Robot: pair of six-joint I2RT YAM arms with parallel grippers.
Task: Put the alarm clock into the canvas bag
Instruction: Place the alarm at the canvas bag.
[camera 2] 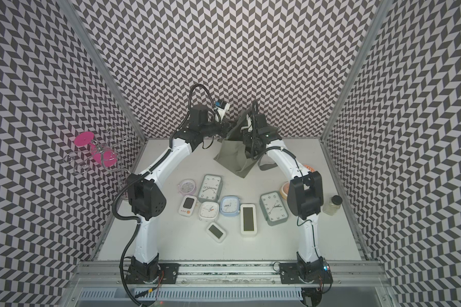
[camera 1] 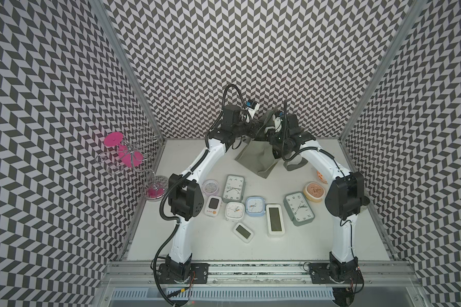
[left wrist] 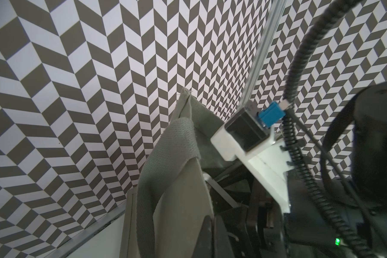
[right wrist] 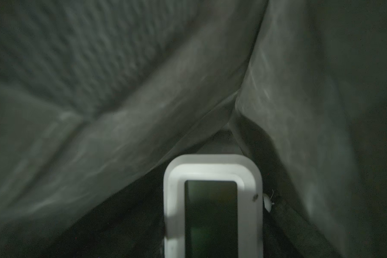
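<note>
Inside the canvas bag (camera 1: pixel 253 159), at the far end of the desk (camera 1: pixel 224 247), my right claw (camera 1: pixel 272 137) carries the alarm clock (right wrist: pixel 212 207), a white one with a dark screen. The wrist view shows it hanging among dim folds of cloth, not resting on anything I can make out. My fingers there are lost in the dark, but the clock sits just where they meet, so I judge it pinched by its lower end. My left claw (camera 1: pixel 251 130) is pressed together on the bag's rim, holding that side up, with a strap (left wrist: pixel 165 160) draped beside it.

The main danger, as I see it, is the cloth. A fold runs slantwise right in front of the clock. If I push on, the clock's corner may catch the fold and drag the whole bag along, or twist the clock in my grip. If I let go here, the clock may land on a slope of cloth and slide, though I expect it to end up inside the bag. Pulling my right claw out is risky too, because it can snag the rim and tip the bag. If my left pinch slips, the mouth collapses onto my right wrist. A dragged bag could also bump the other clocks (camera 1: pixel 234 188) lying nearby.
</note>
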